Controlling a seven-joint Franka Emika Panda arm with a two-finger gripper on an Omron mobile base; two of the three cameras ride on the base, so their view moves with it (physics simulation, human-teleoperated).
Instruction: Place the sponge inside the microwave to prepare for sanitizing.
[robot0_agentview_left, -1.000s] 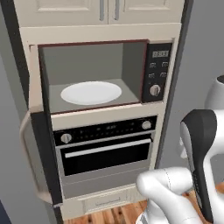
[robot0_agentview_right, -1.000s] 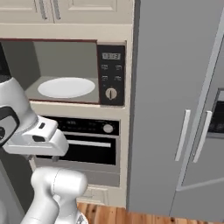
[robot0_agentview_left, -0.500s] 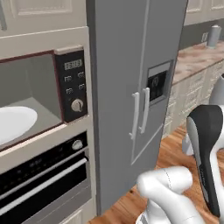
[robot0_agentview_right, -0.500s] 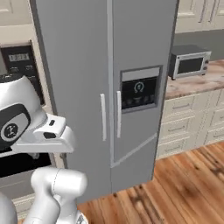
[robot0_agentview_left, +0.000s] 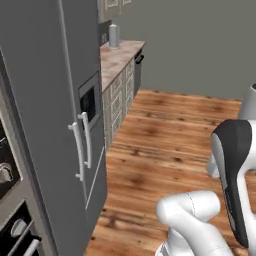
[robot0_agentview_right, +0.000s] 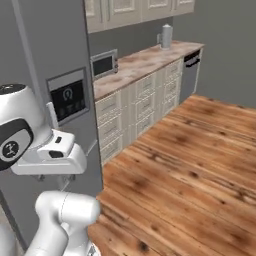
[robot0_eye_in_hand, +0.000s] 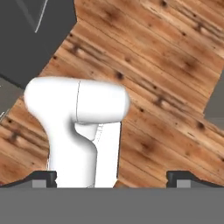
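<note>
A wooden plank floor (robot0_agentview_left: 175, 130) runs across the room, warm brown with dark knots. Along the far wall a speckled stone counter (robot0_agentview_right: 145, 62) tops pale drawer cabinets. A small grey box oven (robot0_agentview_right: 104, 64) sits on it near the fridge, and a grey upright canister (robot0_agentview_right: 166, 36) stands toward its far end

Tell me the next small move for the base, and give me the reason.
Probably keep turning the base toward the counter beyond the fridge to look for the sponge. The open gripper holds nothing and points down at bare wood floor; the counter carries a small box oven and a grey canister.
</note>
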